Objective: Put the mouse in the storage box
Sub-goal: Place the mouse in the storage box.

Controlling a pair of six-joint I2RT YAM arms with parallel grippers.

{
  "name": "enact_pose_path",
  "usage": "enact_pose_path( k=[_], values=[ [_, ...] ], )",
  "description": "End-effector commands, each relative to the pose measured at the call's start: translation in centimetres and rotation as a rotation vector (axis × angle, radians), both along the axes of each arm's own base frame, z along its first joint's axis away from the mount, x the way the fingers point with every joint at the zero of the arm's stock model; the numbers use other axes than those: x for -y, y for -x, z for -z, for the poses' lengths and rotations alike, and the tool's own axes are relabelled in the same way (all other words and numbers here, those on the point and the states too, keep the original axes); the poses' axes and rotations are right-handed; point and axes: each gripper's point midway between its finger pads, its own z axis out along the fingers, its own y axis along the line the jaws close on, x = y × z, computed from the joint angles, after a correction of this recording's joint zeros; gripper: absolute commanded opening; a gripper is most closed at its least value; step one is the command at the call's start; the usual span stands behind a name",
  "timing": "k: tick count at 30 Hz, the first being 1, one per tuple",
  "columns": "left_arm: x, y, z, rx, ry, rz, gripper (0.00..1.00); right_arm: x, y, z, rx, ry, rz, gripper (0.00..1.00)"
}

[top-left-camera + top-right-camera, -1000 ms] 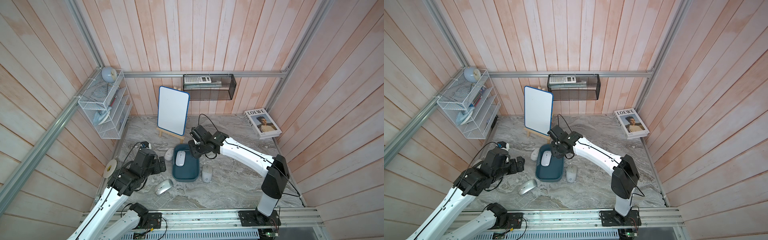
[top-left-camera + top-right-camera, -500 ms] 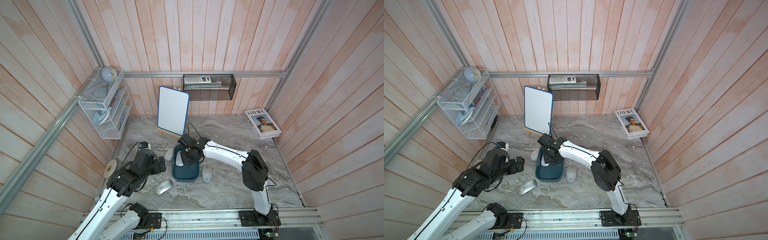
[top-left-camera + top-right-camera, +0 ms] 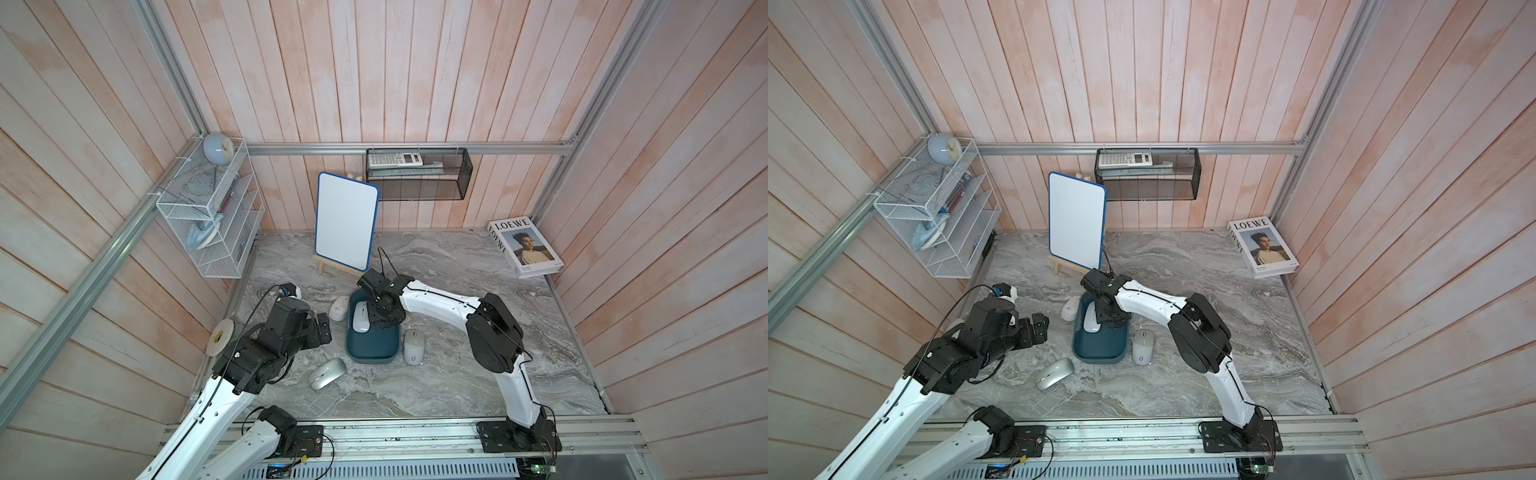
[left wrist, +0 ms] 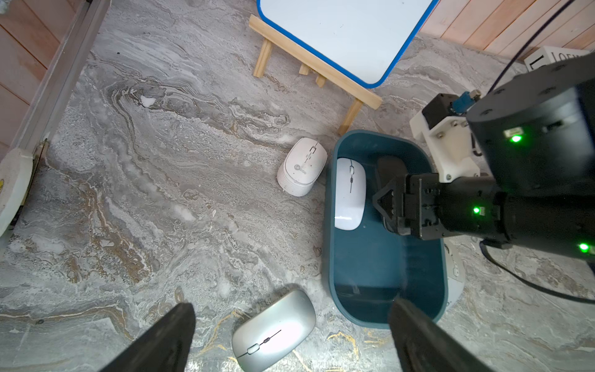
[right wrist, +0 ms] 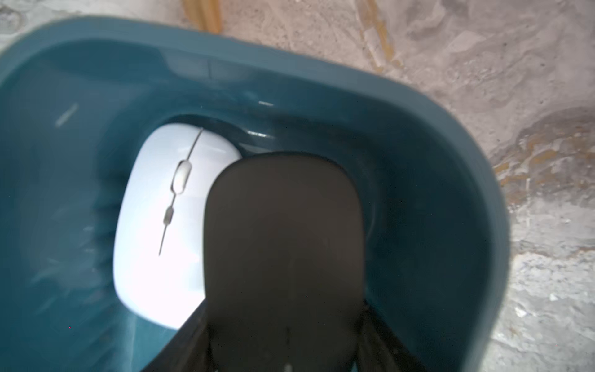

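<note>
Book (image 3: 527, 248) reads "LOEWE"; ribbed wht mouse (image 4: 302, 167) mkd "coo".

storage box (image 3: 372, 347): dark teal shallow tub, upright, mid tabletop (image 3: 440, 374).
white mouse (image 3: 360, 316): flat in box, far left part.
black mouse (image 5: 283, 244): in box, far right part, just beside white one.

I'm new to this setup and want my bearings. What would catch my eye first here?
The right gripper reaches into the dark teal storage box on the marble tabletop, clamped on a black mouse beside a white mouse lying inside. A silver mouse, a grey mouse and a ribbed white mouse lie around the box; a blue-framed whiteboard stands behind.
</note>
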Motion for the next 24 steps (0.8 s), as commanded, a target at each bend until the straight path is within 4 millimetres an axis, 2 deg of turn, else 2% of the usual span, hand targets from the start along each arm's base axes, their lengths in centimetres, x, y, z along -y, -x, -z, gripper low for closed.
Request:
enact_pose_path(
  k=[1,9,14,18,21,24],
  values=[
    [-0.1,0.1,0.2,-0.003,-0.001,-0.002,1.00,0.3,-0.9,0.4,0.020,0.039,0.041,0.47],
    [-0.2,0.1,0.2,0.002,-0.001,-0.002,1.00,1.0,-1.2,1.2,0.014,0.085,0.088,0.55],
    [0.1,0.0,0.5,-0.013,-0.006,0.007,1.00,0.6,-1.2,1.2,0.014,0.077,0.071,0.71],
    [0.0,0.0,0.4,-0.011,-0.004,0.004,1.00,0.4,-1.2,0.7,0.015,0.073,0.063,0.80],
    [0.0,0.0,0.4,-0.012,-0.004,0.004,1.00,-0.1,-1.1,-0.3,0.026,0.054,0.055,0.82],
    [0.0,0.0,0.4,-0.010,-0.003,0.003,1.00,-0.8,-1.1,-2.9,0.080,0.026,0.027,0.82]
  ],
)
